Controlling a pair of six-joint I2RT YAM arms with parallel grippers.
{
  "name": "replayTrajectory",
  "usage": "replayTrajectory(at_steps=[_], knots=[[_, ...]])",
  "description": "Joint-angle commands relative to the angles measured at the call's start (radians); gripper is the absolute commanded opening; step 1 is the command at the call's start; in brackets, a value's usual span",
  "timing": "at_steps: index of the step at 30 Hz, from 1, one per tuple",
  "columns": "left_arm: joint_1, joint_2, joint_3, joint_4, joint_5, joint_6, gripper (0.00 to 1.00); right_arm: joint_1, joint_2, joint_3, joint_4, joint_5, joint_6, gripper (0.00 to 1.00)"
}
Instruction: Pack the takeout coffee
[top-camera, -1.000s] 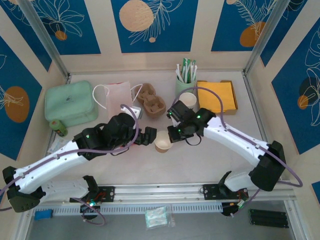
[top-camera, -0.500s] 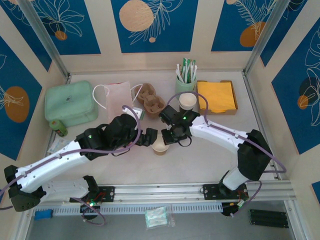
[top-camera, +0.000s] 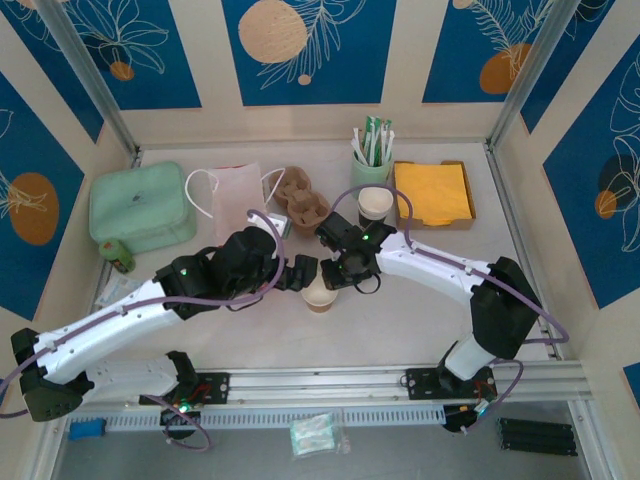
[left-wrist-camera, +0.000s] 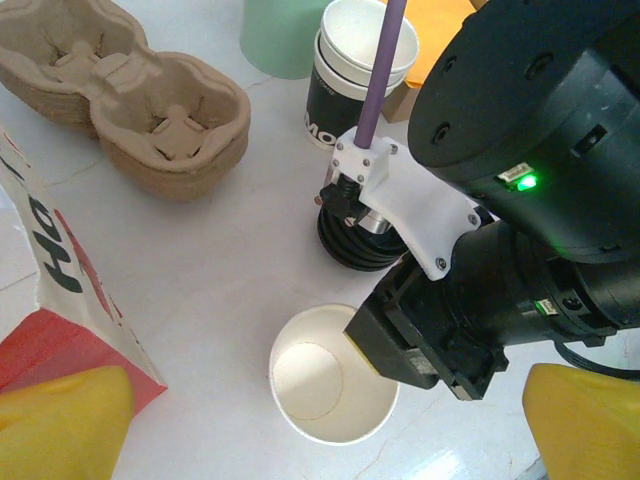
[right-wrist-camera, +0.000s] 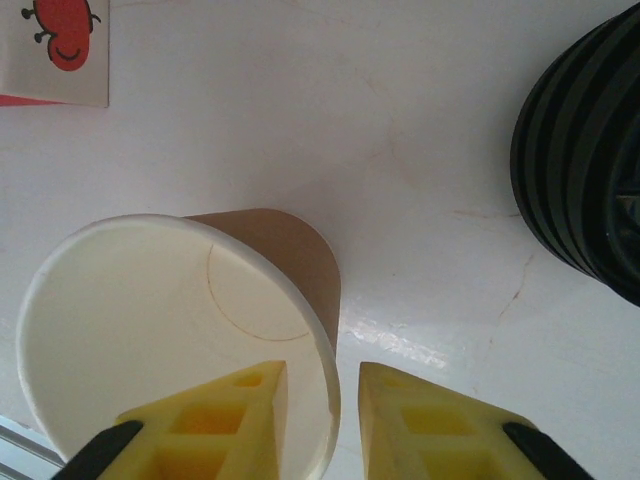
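I am holding the right pincer (right-wrist-camera: 322, 390) slack astride the paper cup (right-wrist-camera: 150, 330) rim, leaving it upright for the wide-open left pincer (left-wrist-camera: 320, 415).

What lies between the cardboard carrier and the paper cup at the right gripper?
Bare table only, between the cardboard carrier and the paper cup, per the left wrist view.

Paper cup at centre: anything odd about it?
The paper cup stands upright but is lidless and empty, which is odd for takeout coffee. The right gripper has its jaws astride the rim, one inside, one outside. Nothing is spilled or dented.
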Motion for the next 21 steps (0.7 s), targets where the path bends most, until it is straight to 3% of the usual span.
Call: replayTrajectory(at_steps=[1,5,9,15,21], knots=[[-0.011,0.012,0.039,0.011,0.001,0.013,0.99,0.01,-0.037,0.023,-0.037,-0.015,0.005,0.28],[-0.011,0.018,0.052,0.006,0.005,0.016,1.0,-0.009,-0.119,0.044,-0.074,0.014,0.008,0.37],[-0.011,0.024,0.065,0.011,0.008,0.02,0.99,-0.102,-0.171,0.037,-0.099,0.023,-0.013,0.5],[-0.014,0.059,0.092,0.02,0.025,0.028,0.99,-0.255,-0.123,0.045,-0.098,-0.006,-0.075,0.52],[-0.024,0.102,0.109,0.036,0.04,0.029,0.99,-0.268,-0.008,0.109,-0.086,-0.022,-0.099,0.54]])
